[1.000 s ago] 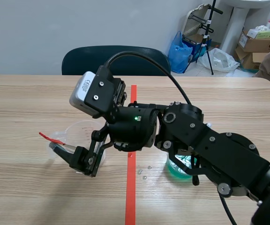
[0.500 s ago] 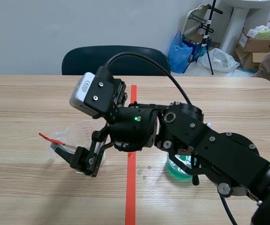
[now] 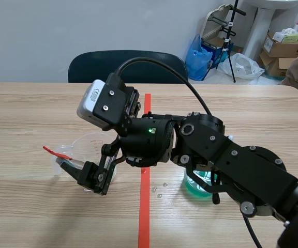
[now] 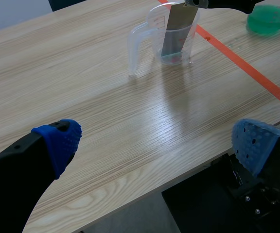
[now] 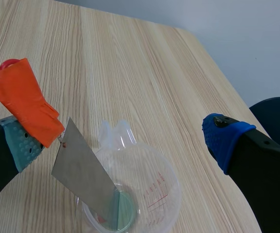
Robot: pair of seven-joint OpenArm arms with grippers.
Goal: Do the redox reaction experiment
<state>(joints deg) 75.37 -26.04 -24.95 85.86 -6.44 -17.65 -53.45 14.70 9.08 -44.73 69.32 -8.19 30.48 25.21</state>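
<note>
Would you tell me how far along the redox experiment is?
Done: some green liquid sits in the measuring cup. Now: the metal strip, its orange tape beside the open right gripper, dips into it. Left: likely lifting the strip out; the left gripper hangs open.

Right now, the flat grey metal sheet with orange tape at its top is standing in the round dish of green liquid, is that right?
No. The flat grey metal sheet with orange tape at its top is standing in the clear plastic measuring cup, not the round dish of green liquid, which sits apart from it. The right wrist view shows the sheet in the cup.
</note>
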